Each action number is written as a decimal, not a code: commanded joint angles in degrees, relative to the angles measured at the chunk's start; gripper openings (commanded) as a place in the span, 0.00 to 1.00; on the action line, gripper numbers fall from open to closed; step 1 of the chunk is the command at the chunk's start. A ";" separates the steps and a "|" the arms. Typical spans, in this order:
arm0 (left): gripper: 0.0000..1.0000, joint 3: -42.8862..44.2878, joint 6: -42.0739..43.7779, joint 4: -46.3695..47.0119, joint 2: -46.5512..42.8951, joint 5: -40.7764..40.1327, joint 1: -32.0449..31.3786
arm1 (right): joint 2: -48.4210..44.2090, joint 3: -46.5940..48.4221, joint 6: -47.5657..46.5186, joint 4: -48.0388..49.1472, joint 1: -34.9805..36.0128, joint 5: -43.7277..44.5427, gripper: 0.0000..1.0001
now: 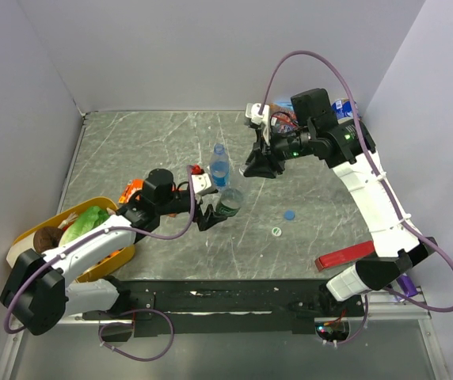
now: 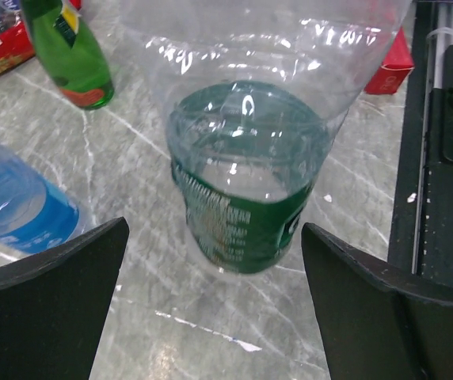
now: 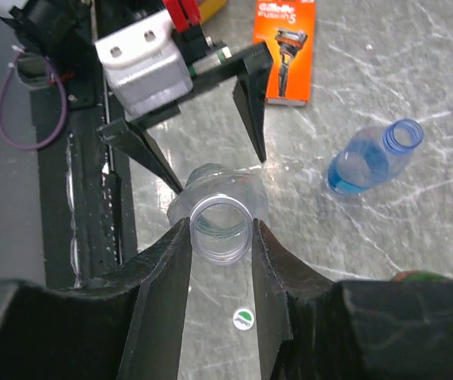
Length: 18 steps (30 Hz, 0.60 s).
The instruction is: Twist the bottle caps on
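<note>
A clear bottle with a green label is held up above the table, its threaded mouth open. My right gripper reaches down from above and is shut on that neck, one finger on each side of the rim. My left gripper is open, its fingers flanking the bottle's base without touching. The blue-label bottle stands uncapped just behind. A dark green bottle stands farther off. A blue cap and a green-rimmed white cap lie on the table to the right.
An orange razor pack lies by the left arm. A yellow bowl holding items sits at the left edge. A red box lies near the right arm's base. A blue-and-white can stands back right.
</note>
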 commanded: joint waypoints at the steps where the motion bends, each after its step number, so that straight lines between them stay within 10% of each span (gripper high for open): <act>1: 0.96 1.94 -1.67 4.47 0.50 3.84 -0.75 | -0.90 2.04 1.30 0.80 0.55 -3.80 0.16; 18: 0.98 3.96 -0.27 4.56 3.57 9.90 -1.63 | -0.46 3.89 8.34 5.90 0.99 -9.44 0.12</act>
